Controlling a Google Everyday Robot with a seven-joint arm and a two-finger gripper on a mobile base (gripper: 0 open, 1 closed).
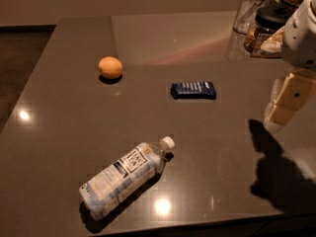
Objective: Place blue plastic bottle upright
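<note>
The blue plastic bottle (126,177) lies on its side near the front of the grey table (64,117). Its white cap (168,142) points to the back right and its base to the front left. The pale blue-and-white label with a dark logo panel faces up. My gripper (286,100) hangs above the table's right side, well to the right of the bottle and apart from it, under the white arm (301,33). It holds nothing that I can see. Its shadow falls on the table at the front right.
An orange (110,67) sits at the back left. A flat dark blue snack wrapper (193,90) lies mid-table. A clear glass (252,9) and a dark-lidded jar (266,28) stand at the back right. The table's front edge runs just below the bottle.
</note>
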